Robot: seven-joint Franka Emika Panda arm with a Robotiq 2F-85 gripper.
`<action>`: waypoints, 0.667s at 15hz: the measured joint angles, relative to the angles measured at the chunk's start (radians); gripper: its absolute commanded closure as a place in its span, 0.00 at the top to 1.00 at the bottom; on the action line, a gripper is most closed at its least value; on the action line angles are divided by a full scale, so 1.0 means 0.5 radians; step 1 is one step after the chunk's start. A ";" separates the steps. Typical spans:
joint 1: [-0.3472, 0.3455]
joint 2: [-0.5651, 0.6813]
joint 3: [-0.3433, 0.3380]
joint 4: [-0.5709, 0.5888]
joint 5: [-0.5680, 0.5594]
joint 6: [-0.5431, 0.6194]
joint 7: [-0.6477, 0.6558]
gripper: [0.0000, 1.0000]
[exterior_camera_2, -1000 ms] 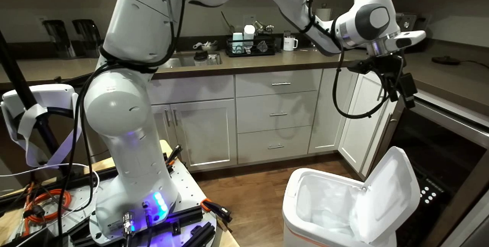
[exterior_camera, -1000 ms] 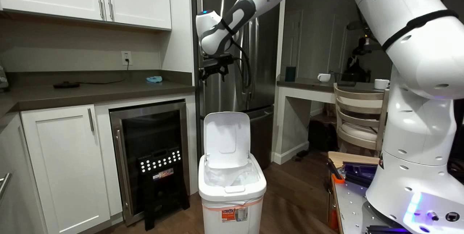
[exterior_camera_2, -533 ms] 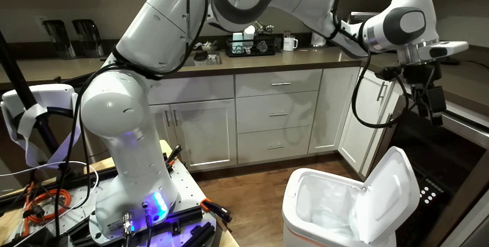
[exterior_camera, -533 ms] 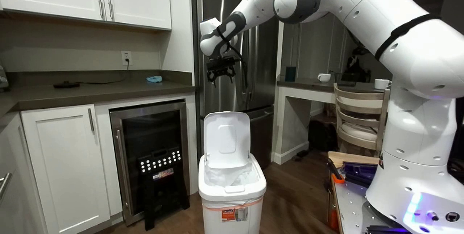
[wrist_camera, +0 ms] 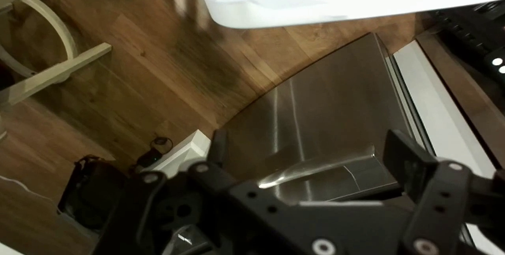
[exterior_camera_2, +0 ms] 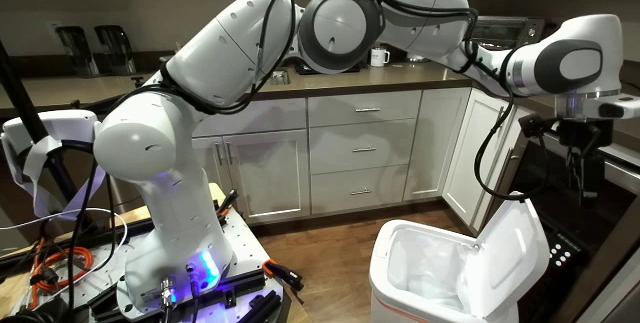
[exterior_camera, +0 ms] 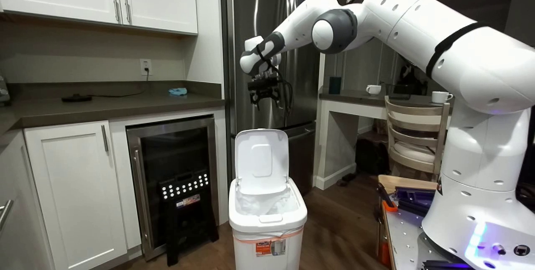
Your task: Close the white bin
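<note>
I'd lower the claw [wrist_camera: 307, 150] behind the raised lid [exterior_camera: 262, 153] of the bin [exterior_camera: 244, 253], which stands on the floor [exterior_camera_2: 327, 248], then ease the lid forward and down; room behind it is hard to judge. My 2 fingers [wrist_camera: 410, 162] are spread, gripping nothing, pointing down; the arm [exterior_camera_2: 340, 28] arches outward.

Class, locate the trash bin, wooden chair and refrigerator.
White trash bin [exterior_camera: 267, 225]: in an exterior view, front rim.
Wooden chair [exterior_camera: 416, 127]: in an exterior view, backrest slat.
Refrigerator [exterior_camera: 266, 119]: in an exterior view, steel door.
</note>
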 measured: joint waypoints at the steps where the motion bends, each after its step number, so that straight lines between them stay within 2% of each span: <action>1: -0.025 0.043 0.014 0.033 0.032 0.000 0.000 1.00; 3: -0.068 0.123 0.054 0.090 0.091 0.000 -0.003 1.00; 4: -0.084 0.156 0.080 0.108 0.113 0.000 -0.005 0.96; 5: -0.096 0.185 0.108 0.122 0.127 0.001 -0.013 0.74; 7: -0.109 0.232 0.157 0.142 0.134 0.000 -0.024 0.69; 10: -0.116 0.267 0.216 0.149 0.134 0.000 -0.036 0.49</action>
